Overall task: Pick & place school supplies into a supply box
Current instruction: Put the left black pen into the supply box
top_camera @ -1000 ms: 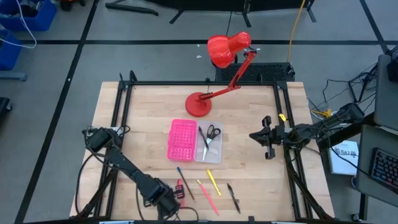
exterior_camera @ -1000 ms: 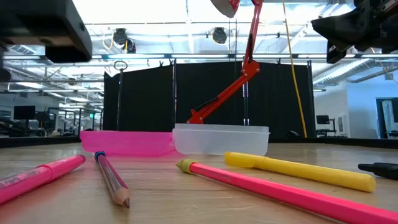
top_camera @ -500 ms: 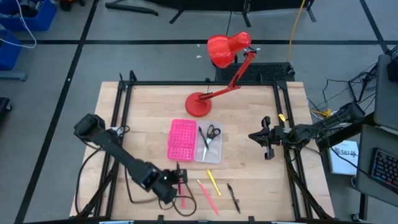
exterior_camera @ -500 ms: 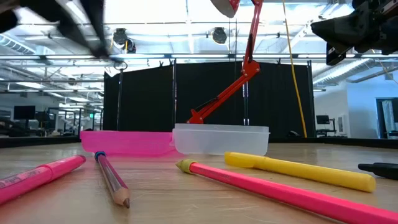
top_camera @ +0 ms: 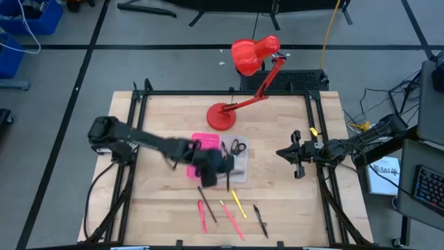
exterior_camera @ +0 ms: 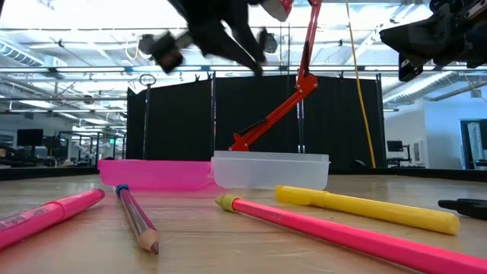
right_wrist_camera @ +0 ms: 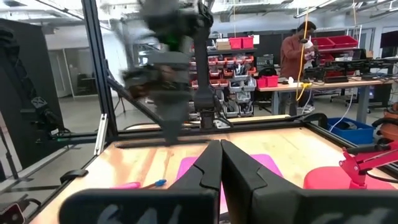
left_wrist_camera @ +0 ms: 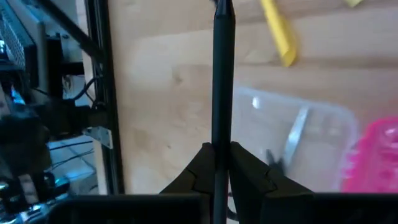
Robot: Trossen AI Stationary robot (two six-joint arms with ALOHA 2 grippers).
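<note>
A black pen (left_wrist_camera: 222, 81) is clamped in the left gripper (left_wrist_camera: 219, 163) above the supply box (top_camera: 237, 171); lowering and release into its clear half are called for. The right gripper (top_camera: 297, 154), clenched empty, is parked beside the box.

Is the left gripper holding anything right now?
Yes: the left gripper is shut on a black pen, above the supply box.

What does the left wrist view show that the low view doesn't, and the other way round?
Only the left wrist view shows the left gripper shut on a black pen, above the scissors. Only the low view shows the pink pen, the pencil and the red desk lamp. Both show the supply box and a yellow pen.
</note>
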